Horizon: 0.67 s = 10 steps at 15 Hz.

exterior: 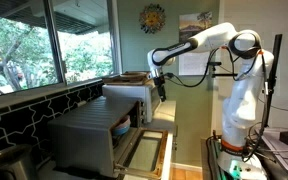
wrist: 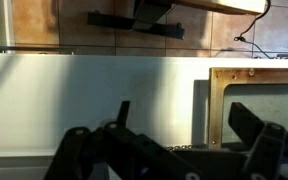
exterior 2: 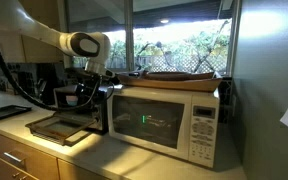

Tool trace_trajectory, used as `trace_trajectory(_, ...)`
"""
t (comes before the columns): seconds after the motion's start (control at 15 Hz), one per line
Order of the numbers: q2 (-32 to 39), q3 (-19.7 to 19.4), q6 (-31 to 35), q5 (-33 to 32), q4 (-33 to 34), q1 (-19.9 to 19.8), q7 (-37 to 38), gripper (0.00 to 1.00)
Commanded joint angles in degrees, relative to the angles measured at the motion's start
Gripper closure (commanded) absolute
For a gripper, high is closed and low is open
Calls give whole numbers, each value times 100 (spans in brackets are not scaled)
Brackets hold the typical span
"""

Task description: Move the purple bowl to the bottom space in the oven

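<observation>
Your claw [wrist: 179, 112] gapes fully, nothing in it. In an exterior view the oven [exterior: 89, 125] sits at its 7 o'clock. Microwave [exterior 2: 169, 120] panel lettering too small to read.

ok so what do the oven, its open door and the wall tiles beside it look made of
The oven: grey metal, brushed matte finish, judging by the soft streaky sheen. Its door: likely a glass pane in a metal frame, as the pane looks see-through. The wall tiles: dark, glossy, probably ceramic, with pale grout lines.
</observation>
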Motion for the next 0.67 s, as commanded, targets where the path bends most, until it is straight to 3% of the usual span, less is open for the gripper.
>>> trace_trajectory(0.0, 9, 102, -12, 24, 10, -114, -23, 0)
trace_trajectory(0.27, -61, 262, 411, 784, -249, 6, 400, 0)
trace_trajectory(0.6, -341, 576, 979, 2356, -838, 54, 1319, 0)
